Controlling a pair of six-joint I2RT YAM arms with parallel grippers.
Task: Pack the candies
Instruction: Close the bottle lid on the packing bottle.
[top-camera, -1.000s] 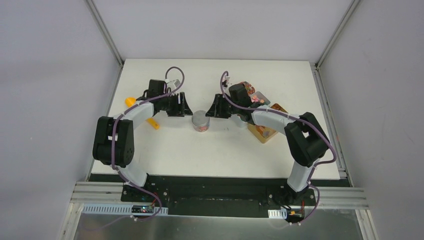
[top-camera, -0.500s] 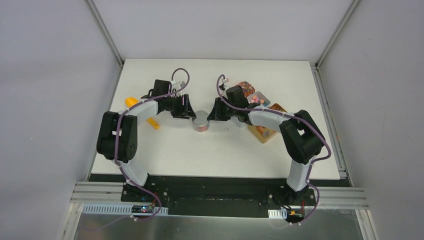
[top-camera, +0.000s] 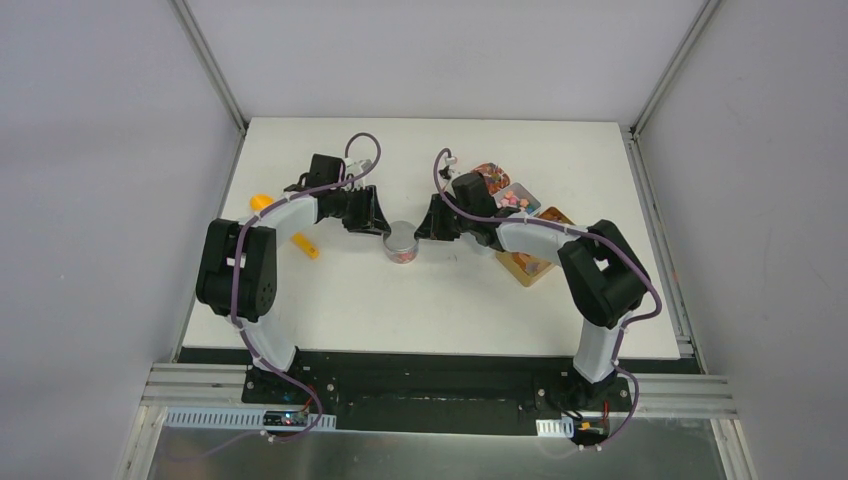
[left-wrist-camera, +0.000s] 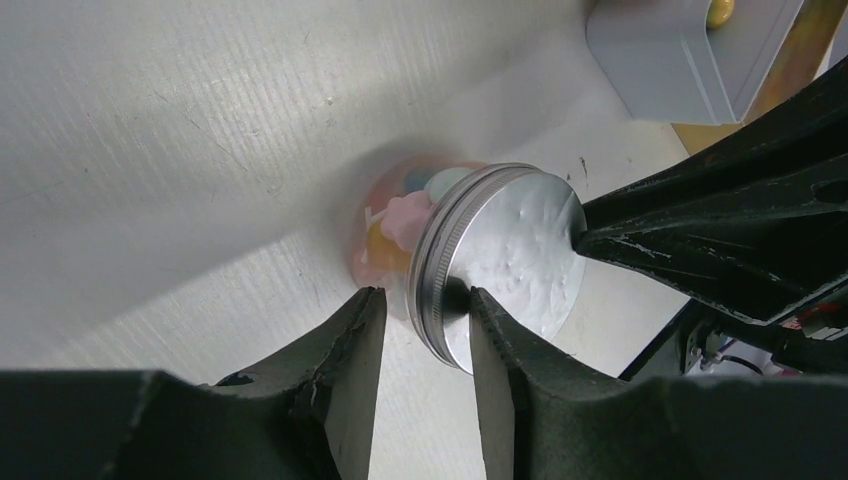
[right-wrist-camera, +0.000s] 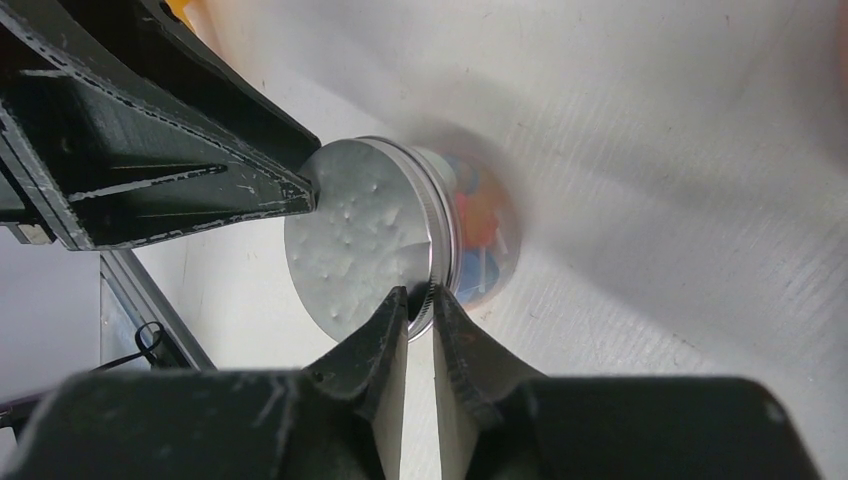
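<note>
Both at silver lid — right pincer pinches rim; left pincer straddles, grip unclear.

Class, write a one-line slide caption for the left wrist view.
Left gripper straddles the silver lid on a jar of candies; right gripper at its far edge.

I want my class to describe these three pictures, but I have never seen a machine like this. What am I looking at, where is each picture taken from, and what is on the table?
Two robot arms are bolted at the near edge of a white table. The wide picture comes from a fixed camera above and behind them; each close-up comes from a camera on one wrist. On the table stand a small jar of candies with a silver lid, an orange scoop and trays with more. The right fingers look closed on the lid's rim; the left fingers straddle it, but contact is unclear.
</note>
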